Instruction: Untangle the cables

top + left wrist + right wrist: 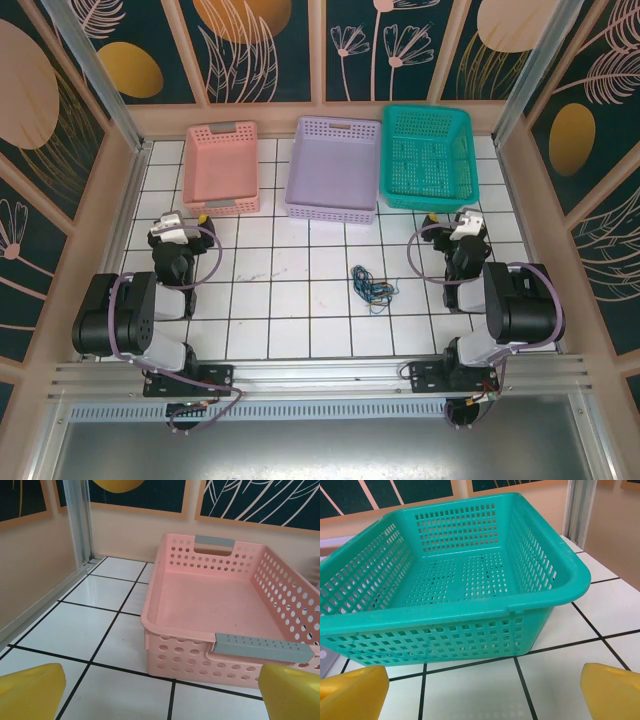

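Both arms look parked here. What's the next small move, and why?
Probably bring the right gripper down toward the cables: they lie knotted on the tiles nearer that arm, while it faces the green basket and the left gripper the pink basket, both open and empty.

Open tiles (300,300) ring the cables (372,285); pink basket (221,165), purple basket (333,165) and seemingly abutting green basket (428,160) block the far side.

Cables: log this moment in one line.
cables: knotted bundle on table, untouched | left gripper: open, facing pink basket | right gripper: open, facing teal basket
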Controlling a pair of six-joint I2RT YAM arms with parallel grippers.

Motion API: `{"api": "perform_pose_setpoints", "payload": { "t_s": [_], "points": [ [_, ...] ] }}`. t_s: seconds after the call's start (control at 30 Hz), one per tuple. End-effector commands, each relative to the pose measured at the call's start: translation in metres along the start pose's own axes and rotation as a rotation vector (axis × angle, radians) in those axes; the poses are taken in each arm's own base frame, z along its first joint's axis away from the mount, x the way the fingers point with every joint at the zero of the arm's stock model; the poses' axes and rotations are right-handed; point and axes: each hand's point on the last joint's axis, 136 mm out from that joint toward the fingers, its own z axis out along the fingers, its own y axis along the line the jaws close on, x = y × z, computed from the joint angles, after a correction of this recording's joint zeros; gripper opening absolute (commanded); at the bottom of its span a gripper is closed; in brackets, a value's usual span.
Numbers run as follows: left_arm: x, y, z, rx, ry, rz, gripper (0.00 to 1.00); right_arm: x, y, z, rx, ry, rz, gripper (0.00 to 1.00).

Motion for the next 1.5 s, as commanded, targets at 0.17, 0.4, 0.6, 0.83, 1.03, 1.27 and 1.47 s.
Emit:
{"api": "perform_pose_setpoints", "payload": {
  "t_s": [0.17, 0.4, 0.6, 0.83, 1.03, 1.27, 1.47],
  "points": [
    [-0.013, -0.006, 0.003, 0.024, -0.041, 0.008, 0.99, -0.009, 0.004, 0.004, -0.023, -0.027, -0.003, 0.99],
    [-0.013, -0.006, 0.003, 0.024, -0.041, 0.008, 0.99, -0.009, 0.003, 0.004, -0.021, -0.027, -0.003, 0.99],
    [-0.013, -0.006, 0.003, 0.024, -0.041, 0.008, 0.99, -0.009, 0.003, 0.004, -0.021, -0.028, -0.004, 0.99],
    [-0.040, 0.005, 0.004, -0.073, 0.013, -0.036, 0.99, -0.054, 0.014, 0.000, 0.051, -0.053, -0.043, 0.99],
    [-0.150, -0.025, -0.022, 0.006, -0.084, -0.193, 0.99, -0.187, 0.067, -0.035, -0.001, 0.024, 0.328, 0.99],
    [-0.154, -0.056, -0.031, 0.073, 0.214, -0.707, 0.99, -0.098, 0.083, -0.067, 0.129, 0.565, 0.581, 0.77],
    [-0.081, -0.152, -0.062, 0.203, 0.619, -0.678, 0.99, 0.013, 0.132, -0.131, 0.129, 1.023, 0.868, 0.58]
  ]
}}
